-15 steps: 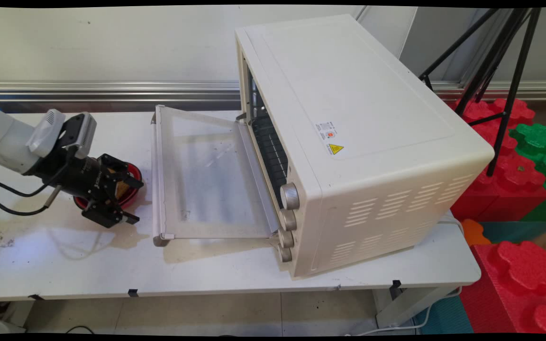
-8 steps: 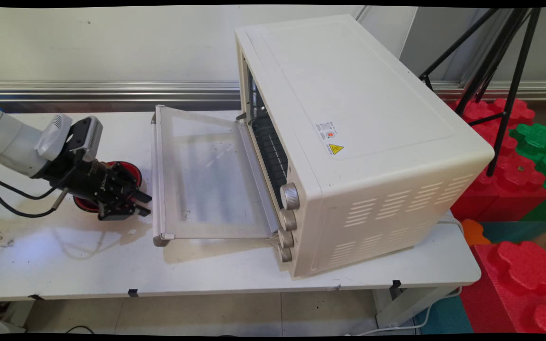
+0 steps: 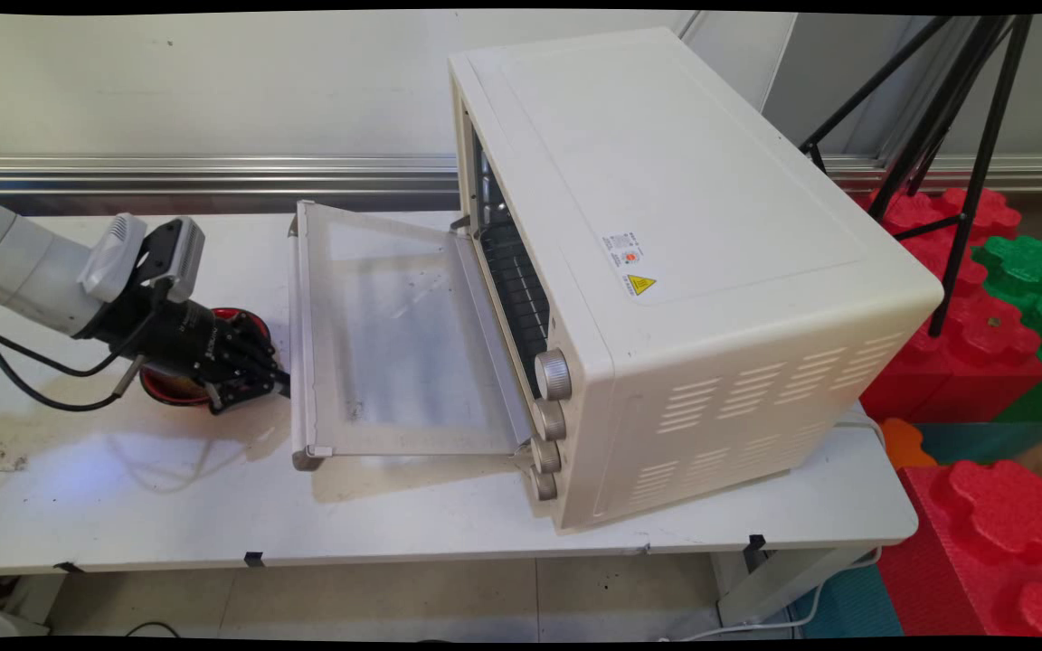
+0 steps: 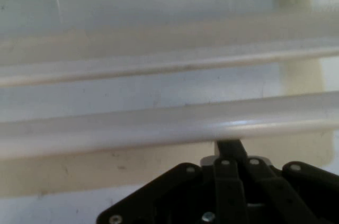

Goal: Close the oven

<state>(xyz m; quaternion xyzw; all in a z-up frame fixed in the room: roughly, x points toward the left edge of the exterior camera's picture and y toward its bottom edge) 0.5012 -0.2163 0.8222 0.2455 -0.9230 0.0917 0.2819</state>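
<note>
Tool beside oven door

oven: cream-white toaster oven, standing upright on the right half of the tabletop, four round knobs down its near front corner.
oven door: glass panel in a cream frame, swung fully down and lying flat, reaching left from the oven.
door handle: pale bar along the door's left edge, running near to far.
my gripper: fingers closed together, tips right against the handle bar.
red bowl: just behind my gripper, left of the door.
</note>
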